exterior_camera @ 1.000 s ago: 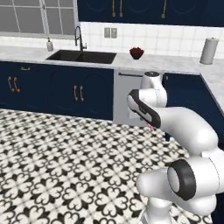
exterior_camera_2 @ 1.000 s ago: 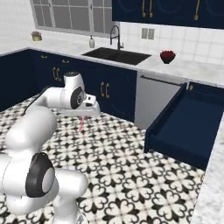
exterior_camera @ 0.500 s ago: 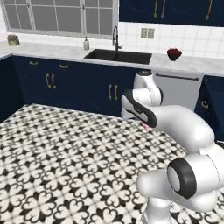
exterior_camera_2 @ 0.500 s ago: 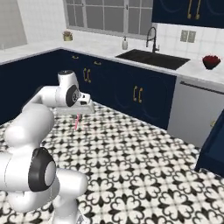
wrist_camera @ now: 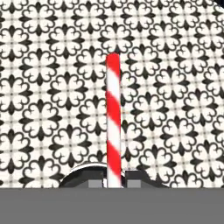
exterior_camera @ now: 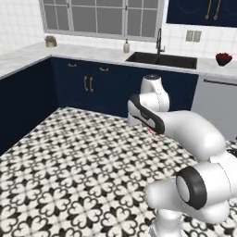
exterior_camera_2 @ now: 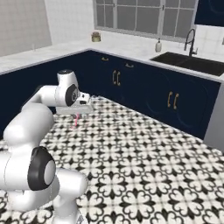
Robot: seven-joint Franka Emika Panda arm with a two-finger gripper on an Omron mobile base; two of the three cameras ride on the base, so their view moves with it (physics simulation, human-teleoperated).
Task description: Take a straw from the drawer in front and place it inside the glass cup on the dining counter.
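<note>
The pincer (wrist_camera: 115, 183) is clenched on the straw (wrist_camera: 113, 118): in the hand view the two dark tips stand tight against either side of the straw's near end, and the red-and-white striped length runs straight out from them over the black-and-white patterned floor (wrist_camera: 48, 87), touching nothing else. It looks light, thin and smooth, so it should cost no effort to carry, but it may pivot or slip between the tips, and a hard pinch could flatten it; held this near one end, the long free end is left to go into a cup first, which I judge a sound hold so long as the wrist moves gently. In the left base view the pincer (exterior_camera: 149, 130) is largely hidden behind the white forearm, with only a small pink trace of the straw (exterior_camera: 152, 132) under it, above the floor and in front of the navy cabinets (exterior_camera: 92, 88) below the sink (exterior_camera: 162, 59). In the right base view the pincer (exterior_camera_2: 78, 111) points downward and the straw (exterior_camera_2: 76, 120) hangs from it, over open floor, well apart from the cabinets.
</note>
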